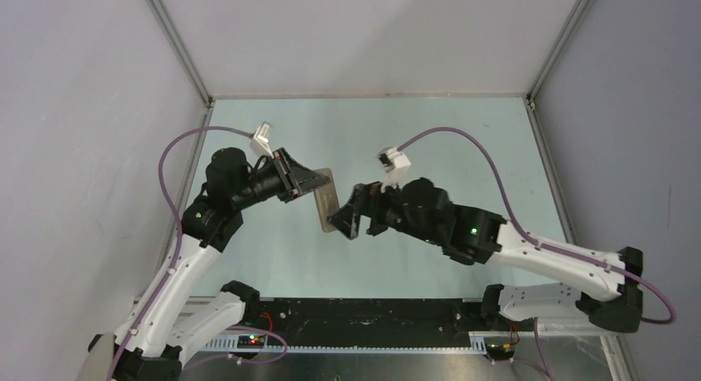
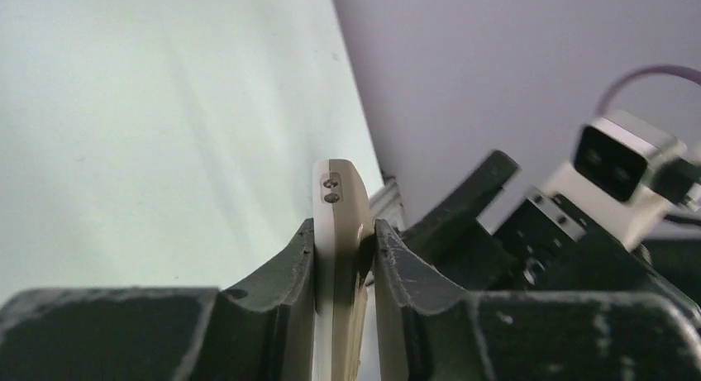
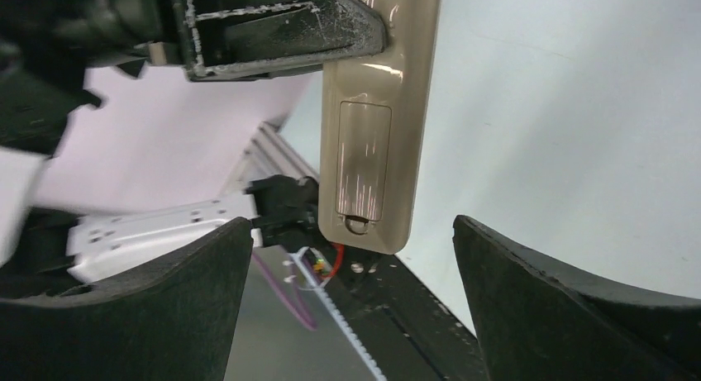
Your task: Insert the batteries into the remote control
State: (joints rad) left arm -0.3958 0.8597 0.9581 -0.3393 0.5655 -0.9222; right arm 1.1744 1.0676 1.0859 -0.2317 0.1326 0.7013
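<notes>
My left gripper (image 1: 310, 183) is shut on the remote control (image 1: 327, 202) and holds it in the air above the middle of the table. In the left wrist view the remote (image 2: 339, 232) stands edge-on between the two fingers. In the right wrist view its beige-grey back (image 3: 376, 116) faces the camera, with the battery cover closed on it. My right gripper (image 1: 345, 218) is open, its fingers (image 3: 546, 290) spread wide on either side of the remote's lower end without touching it. No batteries are in view.
The pale green table top (image 1: 463, 150) lies below both arms. Grey walls with metal frame posts (image 1: 178, 42) close in the left, back and right. A black rail (image 1: 364, 315) runs along the near edge between the arm bases.
</notes>
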